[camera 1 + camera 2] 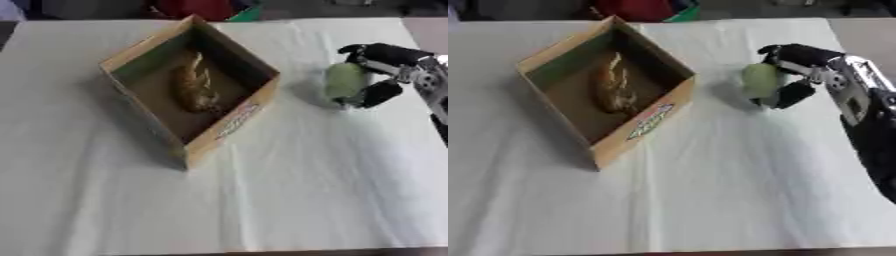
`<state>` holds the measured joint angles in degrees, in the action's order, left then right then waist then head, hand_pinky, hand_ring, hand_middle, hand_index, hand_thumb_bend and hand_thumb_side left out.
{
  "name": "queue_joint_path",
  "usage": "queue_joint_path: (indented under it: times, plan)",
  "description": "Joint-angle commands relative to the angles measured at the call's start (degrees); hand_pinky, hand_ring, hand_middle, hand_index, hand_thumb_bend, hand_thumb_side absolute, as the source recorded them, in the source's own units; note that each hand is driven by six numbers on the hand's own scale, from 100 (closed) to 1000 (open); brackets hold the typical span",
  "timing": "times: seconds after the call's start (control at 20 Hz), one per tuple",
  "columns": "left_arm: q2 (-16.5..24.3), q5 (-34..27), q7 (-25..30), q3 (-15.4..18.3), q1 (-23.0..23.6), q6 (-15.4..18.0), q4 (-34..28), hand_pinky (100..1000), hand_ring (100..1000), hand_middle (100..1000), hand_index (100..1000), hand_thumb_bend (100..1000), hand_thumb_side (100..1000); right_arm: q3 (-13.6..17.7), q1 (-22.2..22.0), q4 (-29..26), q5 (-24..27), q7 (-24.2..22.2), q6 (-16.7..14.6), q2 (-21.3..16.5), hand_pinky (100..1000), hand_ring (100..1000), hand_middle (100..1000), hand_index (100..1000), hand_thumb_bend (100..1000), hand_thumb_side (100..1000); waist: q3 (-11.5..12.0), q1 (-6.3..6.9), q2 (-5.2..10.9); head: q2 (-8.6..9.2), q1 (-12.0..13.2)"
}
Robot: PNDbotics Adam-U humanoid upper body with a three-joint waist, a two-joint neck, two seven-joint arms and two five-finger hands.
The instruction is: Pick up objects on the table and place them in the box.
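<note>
A: How many things are out there?

B: 1 cardboard box, open at the top, standing askew on the left-centre of a table covered in white cloth. Inside it lies 1 brownish, elongated object, resting on the box floor toward the far side. I cannot make out what it is.

A: And outside the box?

B: 1 pale green rounded object, to the right of the box and apart from it, toward the far right of the table.

A: How many hands show?

B: 1, the right hand, coming in from the right edge. The left hand shows in neither view.

A: What is the right hand doing?

B: Its fingers curl over the far side of the green object and its thumb sits against the near side, so the object is pinched between them. Whether the object touches the cloth or is just off it, I cannot tell.

A: Anything on the box itself?

B: 1 printed label with red lettering on the near-right wall; I cannot read it.
</note>
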<state>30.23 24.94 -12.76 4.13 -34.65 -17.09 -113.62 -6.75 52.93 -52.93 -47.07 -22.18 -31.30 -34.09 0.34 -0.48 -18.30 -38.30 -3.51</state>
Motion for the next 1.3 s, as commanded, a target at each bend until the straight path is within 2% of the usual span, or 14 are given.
queue_joint_path:
  times: [0.05,0.3,0.5,0.75,1.1,1.3]
  plan:
    - [1.02,-0.18,-0.12,0.87,-0.32,-0.23,-0.98,698,783,788,882,734,941,0.22,0.94,-3.08,3.20,-0.77,0.69,-2.63,769,1000,349,479,100,100,-0.13,-0.03,1.49,-0.38,0.31]
    - [0.99,-0.34,-0.14,0.88,-0.15,-0.38,-0.98,698,782,787,880,723,946,0.03,1.73,-7.45,7.63,0.17,3.32,-2.83,734,1000,307,423,100,100,-0.10,-0.14,1.61,-0.17,0.36]
    - [0.97,-0.53,-0.21,0.77,-0.10,-0.31,-0.98,698,782,788,877,716,947,-1.03,3.83,-11.63,11.02,1.17,5.87,-2.22,675,1000,298,414,100,100,0.16,-0.24,1.89,-0.23,0.28]
    - [0.83,-0.90,-0.45,0.60,-0.09,-0.05,-0.98,698,780,786,874,704,947,-2.49,7.89,-15.12,14.42,2.22,9.79,1.48,657,1000,295,413,100,100,0.78,-0.29,2.25,-0.50,-0.59]
    - [0.59,-2.26,-2.04,0.06,-0.78,2.56,-0.98,692,774,784,875,694,935,-3.78,13.80,-14.29,12.99,3.12,14.23,9.63,660,1000,297,415,100,100,2.36,-0.34,2.21,-0.51,-2.27]
    - [0.61,-2.82,-2.39,0.00,-0.75,3.36,-0.98,692,774,784,875,694,935,-3.88,14.50,-13.17,11.51,4.00,14.69,11.31,660,1000,297,415,100,100,2.50,-0.33,2.20,-0.48,-2.44]
